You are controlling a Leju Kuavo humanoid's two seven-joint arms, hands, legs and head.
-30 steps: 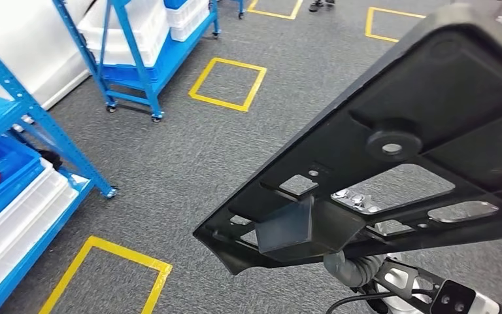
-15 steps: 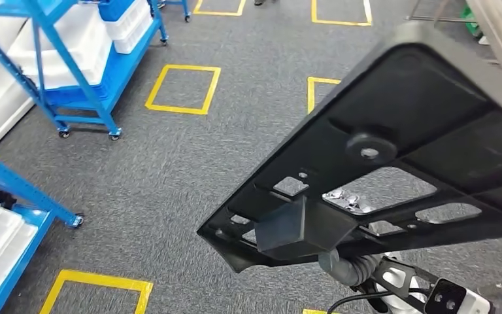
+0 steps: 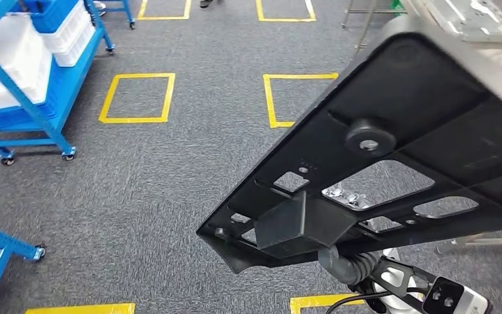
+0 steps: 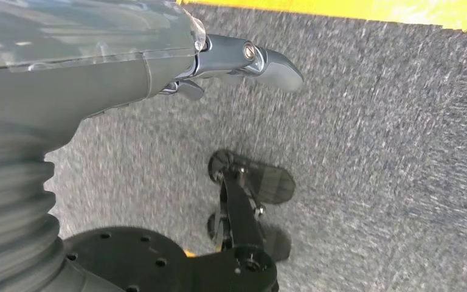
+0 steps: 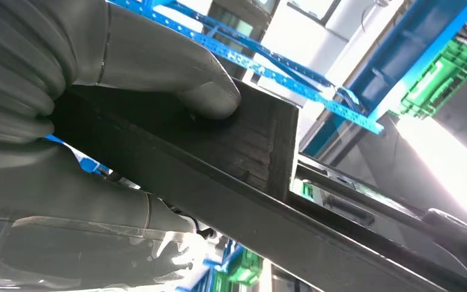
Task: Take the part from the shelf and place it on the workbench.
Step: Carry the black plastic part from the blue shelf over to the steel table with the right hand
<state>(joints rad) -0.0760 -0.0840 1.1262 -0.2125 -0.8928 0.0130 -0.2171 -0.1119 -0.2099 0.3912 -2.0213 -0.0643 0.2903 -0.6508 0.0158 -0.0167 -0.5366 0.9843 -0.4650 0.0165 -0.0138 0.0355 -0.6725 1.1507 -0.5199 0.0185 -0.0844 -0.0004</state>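
One black part (image 3: 425, 124), right hand (image 5: 97, 91) fingers clamped on it; left hand (image 4: 176, 61) empty, fingers loosely apart; one full yellow floor square (image 3: 137, 98).

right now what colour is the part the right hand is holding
Black, clearest in the head view: the part, gripped by the right hand.

**No readable text**

No legible text, labels, brands or numbers in any view. Large black moulded plastic panel (image 3: 392, 163): bare, no markings readable. Yellow tape floor squares (image 3: 137, 98) left of panel: plain outlines, no characters.
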